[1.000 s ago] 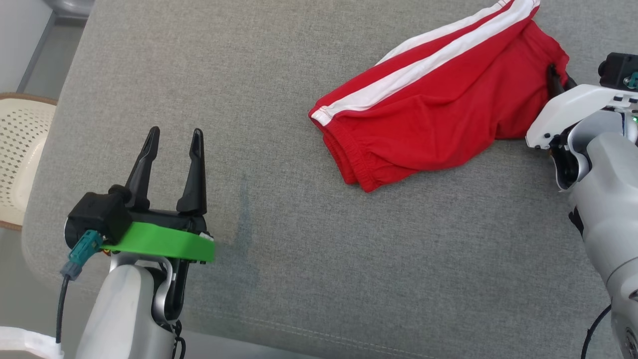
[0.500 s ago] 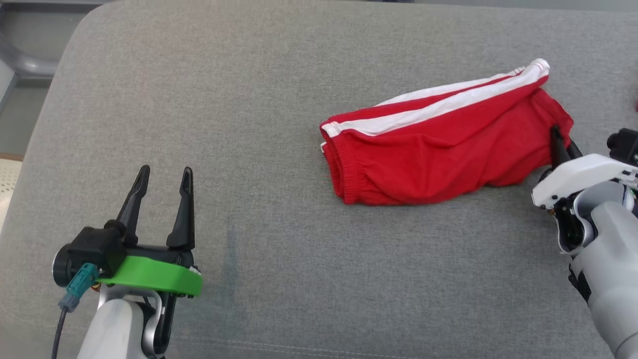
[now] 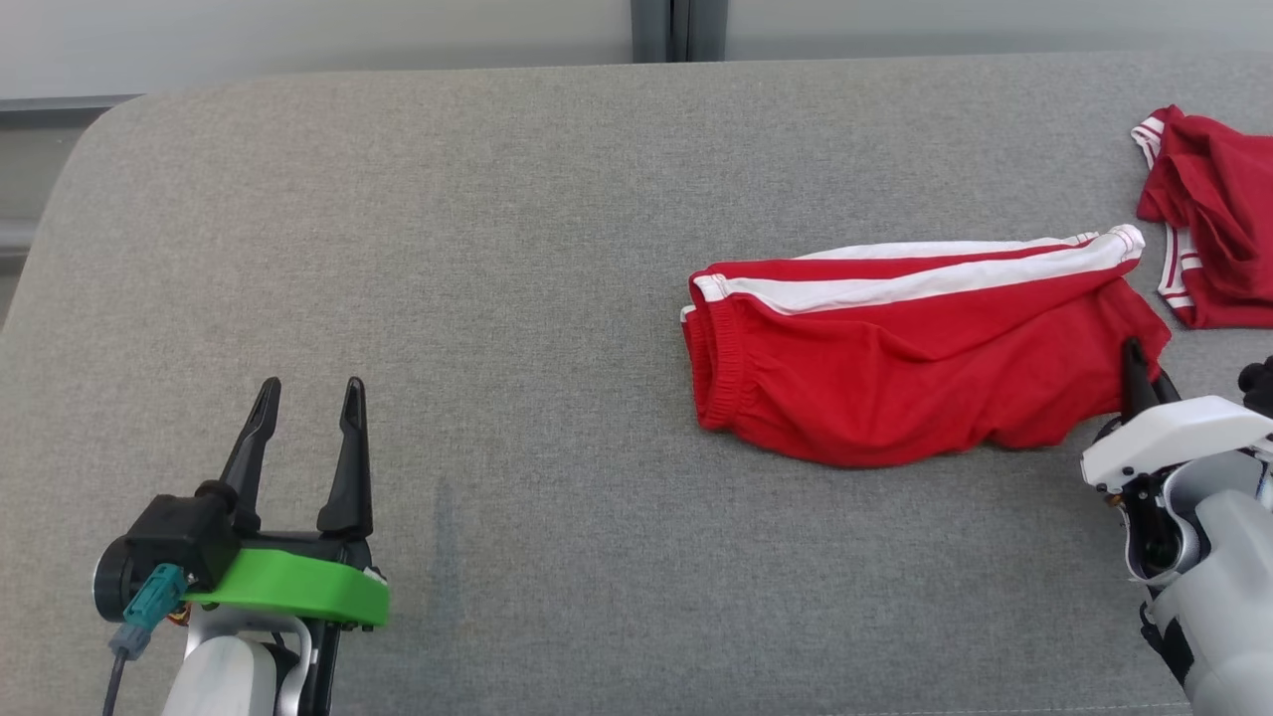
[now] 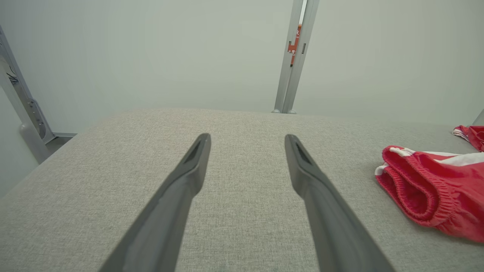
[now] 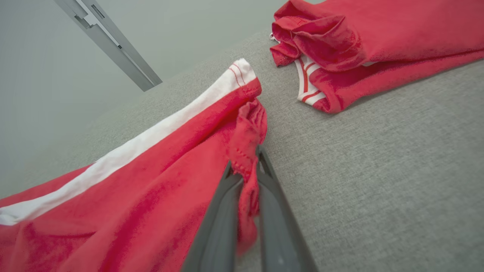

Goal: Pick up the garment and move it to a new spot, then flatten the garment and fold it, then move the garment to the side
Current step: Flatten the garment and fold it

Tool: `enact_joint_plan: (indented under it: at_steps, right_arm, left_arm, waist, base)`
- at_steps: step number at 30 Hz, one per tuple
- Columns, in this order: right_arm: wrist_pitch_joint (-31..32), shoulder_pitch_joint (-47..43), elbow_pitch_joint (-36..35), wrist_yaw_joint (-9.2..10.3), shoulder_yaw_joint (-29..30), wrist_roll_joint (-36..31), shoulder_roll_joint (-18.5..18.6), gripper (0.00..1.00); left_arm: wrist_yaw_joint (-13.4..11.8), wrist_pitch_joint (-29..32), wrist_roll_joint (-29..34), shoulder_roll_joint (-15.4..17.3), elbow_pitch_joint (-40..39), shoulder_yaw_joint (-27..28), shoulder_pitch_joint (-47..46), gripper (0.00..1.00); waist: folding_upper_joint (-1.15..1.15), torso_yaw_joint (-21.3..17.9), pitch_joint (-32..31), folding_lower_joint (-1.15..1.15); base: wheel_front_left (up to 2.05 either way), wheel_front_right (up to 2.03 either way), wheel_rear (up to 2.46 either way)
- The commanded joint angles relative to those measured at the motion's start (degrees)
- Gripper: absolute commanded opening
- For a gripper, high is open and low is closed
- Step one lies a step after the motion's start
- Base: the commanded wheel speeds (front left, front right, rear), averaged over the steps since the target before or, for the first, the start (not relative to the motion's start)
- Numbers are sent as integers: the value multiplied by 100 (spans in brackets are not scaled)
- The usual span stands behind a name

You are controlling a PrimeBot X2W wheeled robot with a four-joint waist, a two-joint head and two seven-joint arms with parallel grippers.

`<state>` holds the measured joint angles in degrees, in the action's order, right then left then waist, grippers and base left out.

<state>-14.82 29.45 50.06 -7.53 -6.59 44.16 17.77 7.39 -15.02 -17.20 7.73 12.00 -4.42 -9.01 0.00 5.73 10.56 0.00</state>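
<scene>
**Red shorts: one corner gripped, move in hand**

Item 1, red shorts (image 3: 915,378) with white side stripes. They lie bunched at the right-centre of the head view, with the elastic waistband facing left and the leg end facing right.

Item 2, right gripper (image 5: 245,166). I see the jaws clenched on a pinch of leg hem, and red cloth is squeezed between the two fingers. As I read it, the step is carrying the shorts to a new spot.

Item 3, left gripper (image 3: 310,388). It sits at the lower left of the head view with its jaws spread and nothing between them, well apart from the shorts.

Handling note: the pinch is thin and right at the edge. I would lift enough to clear the drag of the fabric, travel slowly, and watch for the hem slipping. I would set the shorts down with room all round for flattening. The free left gripper could take the waistband end.

Item 4, second red garment (image 3: 1213,219) with white trim. It is crumpled at the upper right, near the gripped end but not touching it. I would steer away from it.

Item 5, grey woven cushion surface (image 3: 497,249). It is broad, with a rounded corner at the upper left.

Item 6, the room. There is a pale wall behind, with a grey metal upright (image 3: 676,30) at the top centre.
</scene>
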Motion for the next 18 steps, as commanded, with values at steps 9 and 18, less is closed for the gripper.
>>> enact_joint_plan:
  at_steps: [9, 18]
  right_arm:
    - [-36, 413, -510, 9, -268, -161, -428, 0]
    - [-18, 313, -1382, 7, -925, -196, -765, 0]
  left_arm:
    - [19, -17, 47, -33, 97, 56, 116, 100]
    - [20, -16, 85, -98, 68, 111, 239, 100]
  waist:
    - [0, -16, -223, 0]
    - [0, 77, -369, 0]
  base:
    - [0, 0, 0]
    - [0, 0, 0]
